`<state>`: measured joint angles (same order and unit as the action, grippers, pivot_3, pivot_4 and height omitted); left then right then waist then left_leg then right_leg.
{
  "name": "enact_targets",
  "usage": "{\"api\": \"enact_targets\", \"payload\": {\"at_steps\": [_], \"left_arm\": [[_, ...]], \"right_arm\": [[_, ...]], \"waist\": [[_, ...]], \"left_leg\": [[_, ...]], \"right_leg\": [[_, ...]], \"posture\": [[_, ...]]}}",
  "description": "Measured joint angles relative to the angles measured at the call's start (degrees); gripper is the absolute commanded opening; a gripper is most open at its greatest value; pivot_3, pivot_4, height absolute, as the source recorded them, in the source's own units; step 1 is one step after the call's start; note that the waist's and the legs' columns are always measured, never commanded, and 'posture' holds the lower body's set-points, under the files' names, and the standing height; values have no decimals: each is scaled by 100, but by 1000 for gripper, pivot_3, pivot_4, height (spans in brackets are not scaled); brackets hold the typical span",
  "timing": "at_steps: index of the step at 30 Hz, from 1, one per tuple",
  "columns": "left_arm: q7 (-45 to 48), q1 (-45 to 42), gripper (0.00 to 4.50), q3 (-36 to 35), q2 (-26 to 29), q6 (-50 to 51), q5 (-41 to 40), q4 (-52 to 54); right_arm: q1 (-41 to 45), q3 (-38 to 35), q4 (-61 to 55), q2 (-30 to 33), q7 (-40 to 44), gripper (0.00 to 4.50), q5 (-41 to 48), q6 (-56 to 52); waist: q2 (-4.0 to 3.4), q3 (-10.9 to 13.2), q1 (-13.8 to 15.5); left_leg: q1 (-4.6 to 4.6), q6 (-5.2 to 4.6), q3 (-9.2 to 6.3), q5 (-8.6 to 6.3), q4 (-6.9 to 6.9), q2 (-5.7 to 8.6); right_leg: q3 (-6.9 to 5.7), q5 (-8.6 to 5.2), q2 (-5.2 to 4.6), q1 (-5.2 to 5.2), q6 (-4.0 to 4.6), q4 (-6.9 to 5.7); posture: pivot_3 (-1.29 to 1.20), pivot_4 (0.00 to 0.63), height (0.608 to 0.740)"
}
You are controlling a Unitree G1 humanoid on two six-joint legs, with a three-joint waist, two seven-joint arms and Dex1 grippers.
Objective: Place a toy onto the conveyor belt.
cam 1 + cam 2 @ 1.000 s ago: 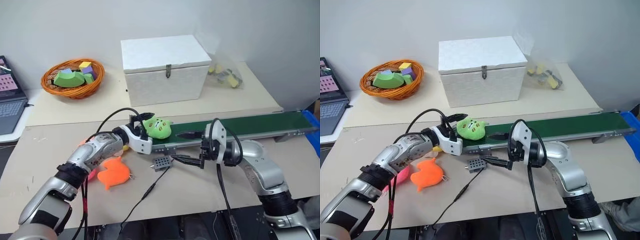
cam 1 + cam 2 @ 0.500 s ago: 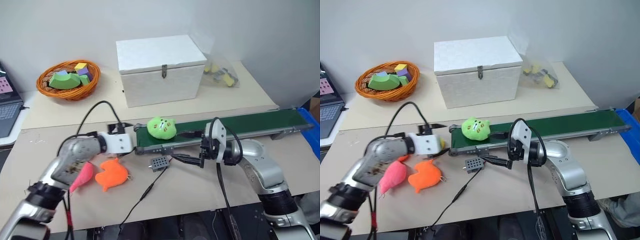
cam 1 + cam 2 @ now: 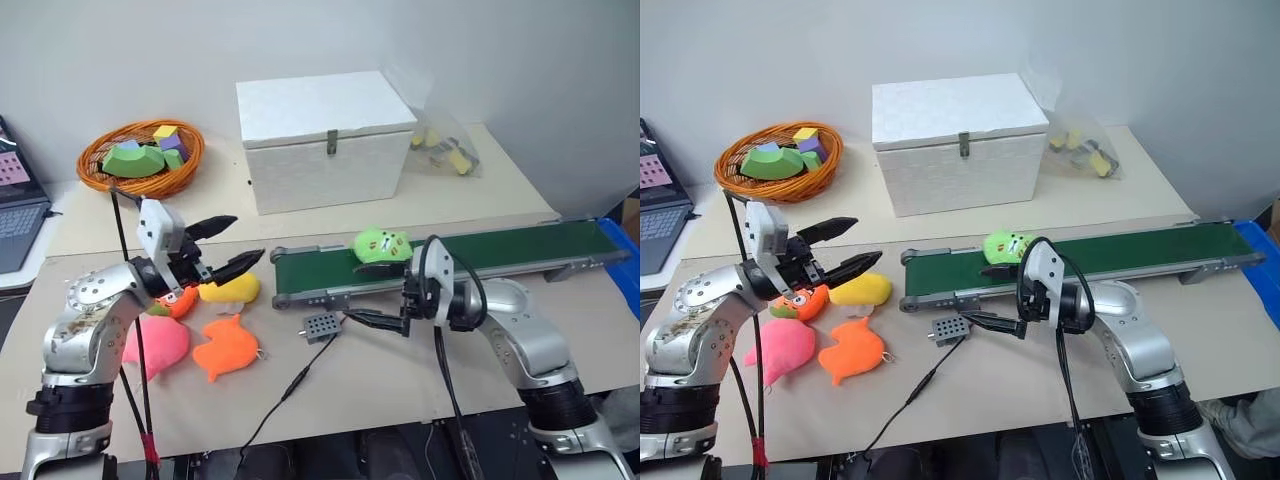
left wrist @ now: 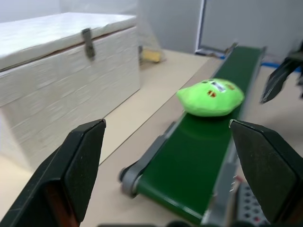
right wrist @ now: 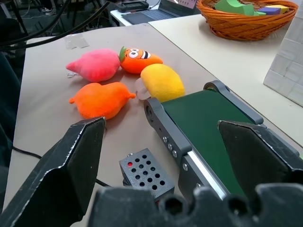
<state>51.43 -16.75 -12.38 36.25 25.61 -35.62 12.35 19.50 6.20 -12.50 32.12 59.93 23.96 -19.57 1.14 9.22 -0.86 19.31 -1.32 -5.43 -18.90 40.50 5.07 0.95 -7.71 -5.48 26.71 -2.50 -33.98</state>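
The toy (image 3: 381, 245), a lime-green plush with a small face, lies on the dark green conveyor belt (image 3: 510, 250) a little right of its left end. The left wrist view looks along the belt (image 4: 189, 156) at the toy (image 4: 210, 97). My left gripper (image 3: 246, 239) hangs open and empty over the table, left of the belt's end and well clear of the toy. My right gripper (image 3: 362, 291) is open at the belt's near edge, one finger over the belt just in front of the toy and the other over the table.
Pink (image 3: 155, 340), orange (image 3: 228, 347), yellow (image 3: 230, 290) and orange-faced (image 3: 175, 303) plush toys lie below the left gripper. A grey perforated box (image 3: 319, 326) with a cable sits before the belt. Behind stand a white chest (image 3: 325, 135), a basket of foam blocks (image 3: 140, 160) and a laptop (image 3: 15, 215).
My left gripper drew back left and up from the belt's end and rolled over, leaving the toy on the belt. The toy has travelled right along the belt. The right arm stayed still.
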Motion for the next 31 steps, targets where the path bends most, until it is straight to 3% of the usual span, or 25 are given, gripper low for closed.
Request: {"api": "enact_targets", "payload": {"at_steps": [11, 31], "left_arm": [[372, 294, 4480, 221, 347, 815, -585, 718], [599, 626, 4480, 765, 469, 710, -227, 813]], "right_arm": [[0, -7, 60, 20, 40, 4500, 4, -88], [2, -11, 63, 62, 122, 4500, 2, -105]], "waist": [[0, 0, 7], [0, 0, 12]], "left_leg": [[-10, 0, 0, 0, 1, 0], [-13, 0, 0, 0, 1, 0]], "right_leg": [[1, 0, 2, -13, 1, 1], [3, -1, 0, -15, 2, 4]], "posture": [[0, 150, 740], [0, 150, 740]]}}
